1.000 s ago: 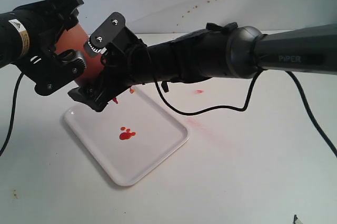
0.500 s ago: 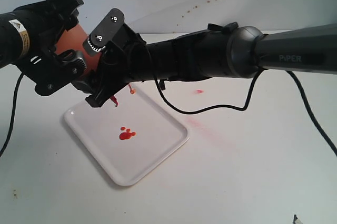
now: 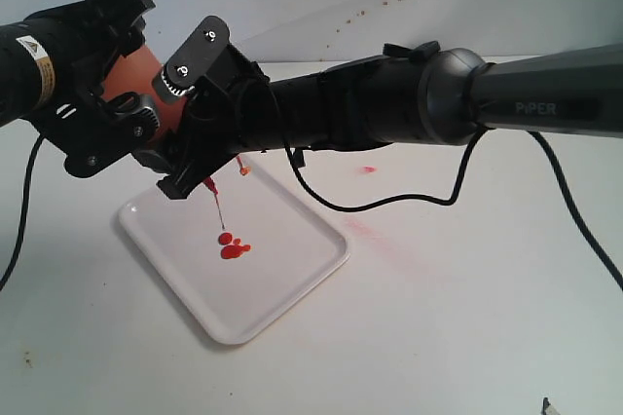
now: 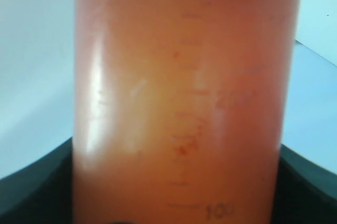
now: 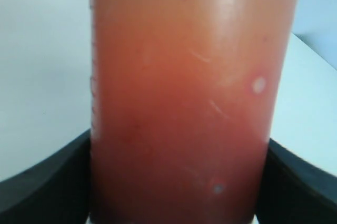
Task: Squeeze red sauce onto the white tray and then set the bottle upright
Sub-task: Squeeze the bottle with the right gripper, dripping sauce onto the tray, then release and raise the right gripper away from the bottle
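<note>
The bottle (image 3: pixel 136 74), translucent orange-red, hangs tilted above the white tray (image 3: pixel 292 264) with its red nozzle (image 3: pixel 210 184) pointing down. My left gripper (image 3: pixel 131 103) is shut on the bottle's upper body. My right gripper (image 3: pixel 180 118) reaches across from the right and is shut on the bottle nearer the nozzle. A thin thread of red sauce (image 3: pixel 220 210) runs from the nozzle to a small glossy blob (image 3: pixel 234 247) in the middle of the tray. The bottle wall fills the left wrist view (image 4: pixel 184 103) and the right wrist view (image 5: pixel 184 103), with dark fingers at both sides.
Pale pink smears (image 3: pixel 367 169) mark the table to the right of the tray. Red specks (image 3: pixel 389 1) dot the back wall. A black cable (image 3: pixel 389 203) loops under the right arm, and another (image 3: pixel 15 240) hangs at the left edge.
The right gripper has shifted slightly up along the bottle. A thin stream of red sauce now falls from the nozzle onto the blob, which has grown a little.
</note>
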You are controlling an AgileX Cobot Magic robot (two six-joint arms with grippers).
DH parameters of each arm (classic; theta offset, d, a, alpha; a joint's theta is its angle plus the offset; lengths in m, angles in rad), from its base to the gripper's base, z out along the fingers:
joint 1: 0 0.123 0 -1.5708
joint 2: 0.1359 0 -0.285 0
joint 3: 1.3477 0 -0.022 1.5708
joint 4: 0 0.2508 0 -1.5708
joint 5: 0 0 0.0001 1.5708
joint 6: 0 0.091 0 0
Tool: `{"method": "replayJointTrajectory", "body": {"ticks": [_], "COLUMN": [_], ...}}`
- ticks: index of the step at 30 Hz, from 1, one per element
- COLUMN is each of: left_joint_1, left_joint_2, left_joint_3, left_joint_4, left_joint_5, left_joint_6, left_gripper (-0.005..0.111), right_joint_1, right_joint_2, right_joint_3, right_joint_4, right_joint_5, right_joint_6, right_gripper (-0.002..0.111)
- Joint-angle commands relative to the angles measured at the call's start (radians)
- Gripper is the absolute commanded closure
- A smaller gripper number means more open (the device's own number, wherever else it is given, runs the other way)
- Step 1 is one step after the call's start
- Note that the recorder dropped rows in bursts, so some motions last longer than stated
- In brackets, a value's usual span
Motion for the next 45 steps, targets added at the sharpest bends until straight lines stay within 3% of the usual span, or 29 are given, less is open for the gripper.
{"method": "replayJointTrajectory", "body": {"ticks": [1, 2, 5, 6, 8, 10, 23, 36, 40, 45], "left_joint_1": [-0.005, -0.005, -0.005, -0.005, -0.005, -0.005, -0.005, -0.005, -0.005, -0.005], "left_joint_2": [-0.006, -0.006, -0.006, -0.006, -0.006, -0.006, -0.006, -0.006, -0.006, -0.006], "left_joint_3": [-0.011, -0.011, -0.011, -0.011, -0.011, -0.011, -0.011, -0.011, -0.011, 0.025], "left_joint_4": [0.0, 0.0, 0.0, 0.0, 0.0, 0.0, 0.0, 0.0, 0.0, 0.0], "left_joint_5": [0.019, 0.019, 0.019, 0.019, 0.019, 0.019, 0.019, 0.019, 0.02, 0.025], "left_joint_6": [-0.008, -0.008, -0.008, -0.01, -0.013, -0.013, -0.015, -0.056, -0.134, -0.28], "left_gripper": [0.107, 0.107, 0.107, 0.107, 0.107, 0.107, 0.107, 0.107, 0.107, 0.107], "right_joint_1": [-0.002, -0.002, -0.002, -0.002, -0.002, -0.002, -0.002, -0.034, -0.059, -0.064], "right_joint_2": [-0.007, -0.007, -0.015, -0.021, -0.035, -0.051, -0.13, -0.241, -0.294, -0.361], "right_joint_3": [-0.004, -0.004, -0.004, -0.004, -0.004, -0.004, -0.004, -0.004, -0.004, -0.004], "right_joint_4": [0.008, 0.008, 0.008, 0.008, 0.008, 0.008, -0.416, -1.046, -1.054, -1.056], "right_joint_5": [0.002, 0.0, -0.035, -0.061, -0.113, -0.161, -0.039, 0.064, 0.09, 0.121], "right_joint_6": [0.012, 0.012, 0.032, 0.043, 0.058, 0.059, 0.409, 0.925, 0.951, 0.96], "right_gripper": [0.101, 0.095, 0.062, 0.044, 0.019, 0.003, 0.003, 0.004, 0.01, 0.03]}}
